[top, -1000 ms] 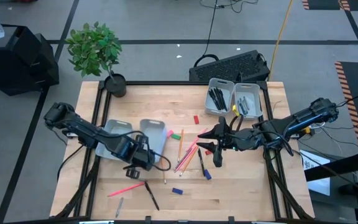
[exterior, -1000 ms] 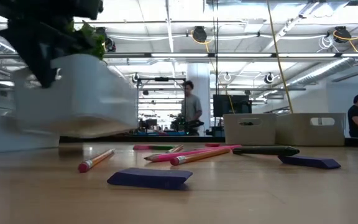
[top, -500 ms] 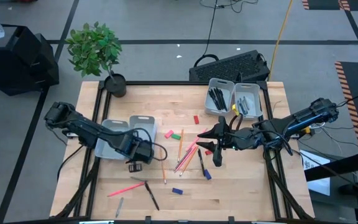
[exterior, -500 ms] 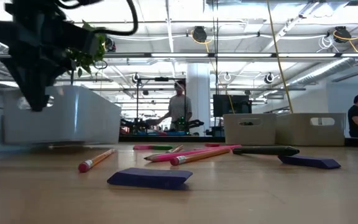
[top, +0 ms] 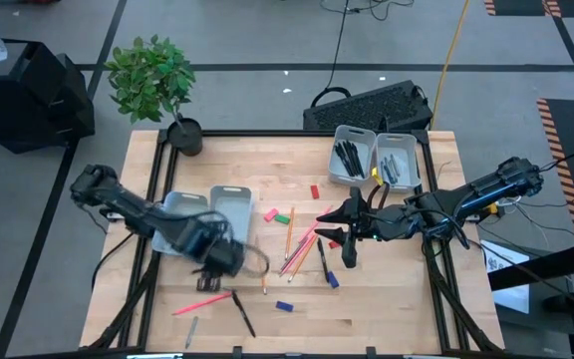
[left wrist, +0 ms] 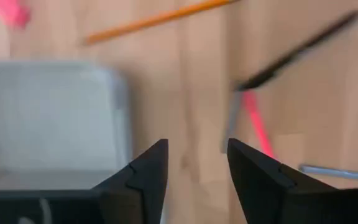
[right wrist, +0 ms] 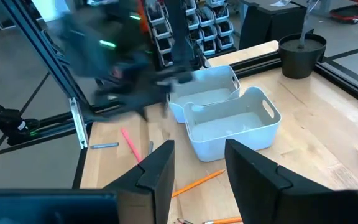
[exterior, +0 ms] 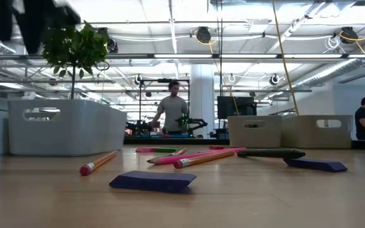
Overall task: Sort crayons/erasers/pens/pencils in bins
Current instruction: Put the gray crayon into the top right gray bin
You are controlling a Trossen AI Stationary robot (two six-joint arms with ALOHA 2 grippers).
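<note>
Left gripper [left wrist: 194, 165] motion-blurred, fingers parted, empty, lower left beside light-grey plastic bins [top: 229, 204]. Right gripper [right wrist: 197, 163] parted, empty, centre-right.

left gripper [top: 219, 261] is motion-blurred from above, finger state unreadable there; in the right wrist view the left arm [right wrist: 129, 62] is a dark smear. Left wrist view blurred throughout: bin [left wrist: 48, 115] soft-edged and cut by the frame's side, black pen [left wrist: 300, 50] and pink pencil [left wrist: 253, 121] smeared, orange pencil [left wrist: 160, 18] runs out past the edge. Low view: the left arm's only a dark shape clipped at the top corner. Contents of the far pair of bins [top: 375, 155] too small to sort, probably pens. Leftmost bin [top: 182, 219] partly hidden under the arm
</note>
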